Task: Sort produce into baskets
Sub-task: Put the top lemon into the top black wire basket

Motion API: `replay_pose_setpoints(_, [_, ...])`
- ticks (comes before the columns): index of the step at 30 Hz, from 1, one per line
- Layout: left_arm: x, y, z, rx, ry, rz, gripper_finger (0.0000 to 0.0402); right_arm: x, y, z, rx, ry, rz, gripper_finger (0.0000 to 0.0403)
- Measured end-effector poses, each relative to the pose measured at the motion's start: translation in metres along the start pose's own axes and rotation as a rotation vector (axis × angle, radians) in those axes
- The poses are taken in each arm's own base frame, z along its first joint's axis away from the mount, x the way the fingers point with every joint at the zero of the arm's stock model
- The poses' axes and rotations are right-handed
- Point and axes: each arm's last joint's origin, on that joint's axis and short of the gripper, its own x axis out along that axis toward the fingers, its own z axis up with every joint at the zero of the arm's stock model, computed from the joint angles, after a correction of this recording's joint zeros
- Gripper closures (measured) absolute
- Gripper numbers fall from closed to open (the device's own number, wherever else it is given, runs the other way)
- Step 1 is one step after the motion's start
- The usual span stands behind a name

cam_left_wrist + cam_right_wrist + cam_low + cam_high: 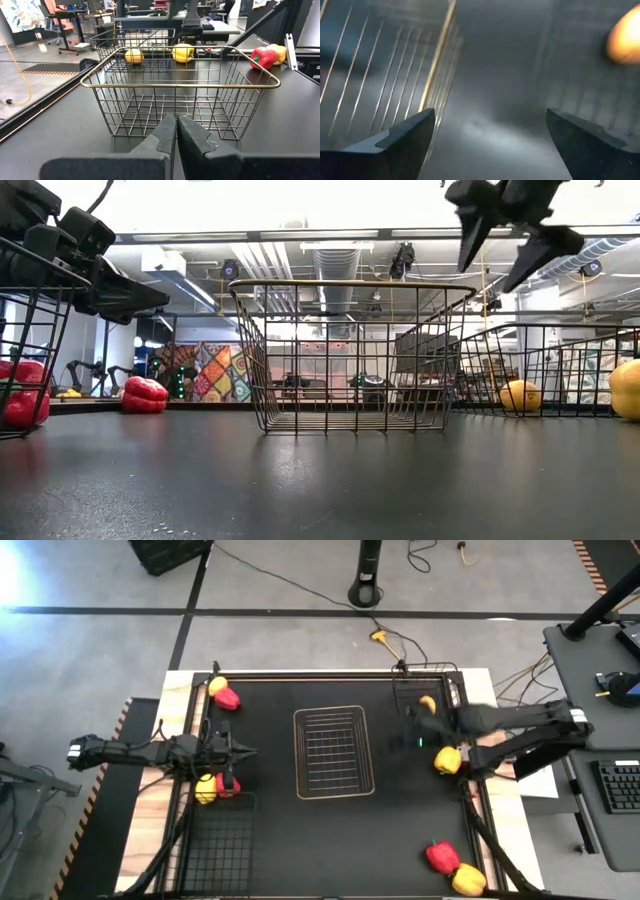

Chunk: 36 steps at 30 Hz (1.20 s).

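— What is sitting mid-table?
— A pale wire basket (355, 355), standing empty. A gripper (505, 240) is hanging beside it, fingers spread.
— And toward the edges?
— An orange (521, 396) is lying in a black basket (560, 370); a red pepper (145, 395) is resting opposite.

— What lies beyond the black table (400, 820)?
— A yellow plug (379, 636) on its cable, on the grey floor just past the far edge.
— And farther from the table?
— A black stand base (368, 590), well beyond that plug.
— To the side?
— A keyboard (619, 786) on a grey desk (590, 660), beside the table.
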Motion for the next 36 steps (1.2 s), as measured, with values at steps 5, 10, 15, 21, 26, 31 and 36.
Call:
replay_pose_setpoints(5, [0.0, 0.0, 0.0, 0.0, 0.0, 0.001, 0.0401, -0.005, 0.026, -0.064, -0.093, 0.275, 0.055, 0.003])
replay_pose_setpoints(10, [0.0, 0.0, 0.0, 0.0, 0.0, 0.0, 0.0401, -0.009, 0.042, -0.123, -0.064, 0.59, -0.051, 0.003])
replay_pose_setpoints(15, [0.0, 0.0, 0.0, 0.0, -0.001, 0.001, 0.0401, -0.01, 0.055, -0.164, -0.048, 0.79, -0.19, 0.003])
replay_pose_setpoints(21, [0.0, 0.0, 0.0, 0.0, 0.0, 0.0, 0.0401, -0.002, 0.07, -0.178, -0.099, 0.847, -0.225, 0.003])
replay_pose_setpoints(26, [0.0, 0.0, 0.0, 0.0, 0.0, 0.0, 0.0401, 0.014, 0.085, -0.174, -0.259, 0.801, -0.151, 0.003])
replay_pose_setpoints(31, [0.0, 0.0, 0.0, 0.0, 0.0, 0.0, 0.0401, 0.031, 0.101, -0.163, -0.359, 0.832, -0.101, 0.003])
replay_pose_setpoints(36, [0.0, 0.0, 0.0, 0.0, 0.0, 0.0, 0.0401, 0.021, 0.118, -0.159, -0.455, 0.847, 0.004, 0.003])
